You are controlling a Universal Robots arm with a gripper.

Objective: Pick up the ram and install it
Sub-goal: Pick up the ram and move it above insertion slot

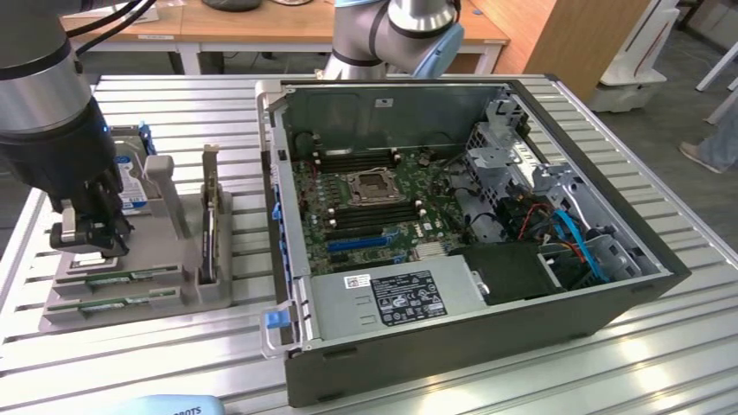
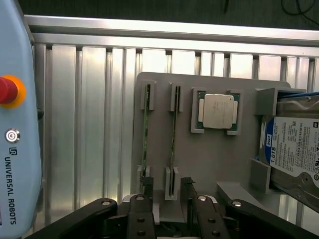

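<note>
Lowering straight and slowly is the way here. The end effector (image 2: pixel 167 186) hangs over one end of the holder (image 2: pixel 209 159), jaws partly open and holding nothing. I judge its fingers (image 2: pixel 188 191) bracket the ram (image 2: pixel 172 142), which stands on edge in its slots. Centre the stick between them before closing, grip the flat faces without touching the neighbour, then lift vertically so both slot pairs release without twisting.

Counted: two ram sticks, the second stick (image 2: pixel 146 132) just beside the first; one processor (image 2: pixel 218 111); one hard drive (image 2: pixel 294 144); one holder; one open case (image 1: pixel 461 337) on the table (image 2: pixel 89 124).
</note>
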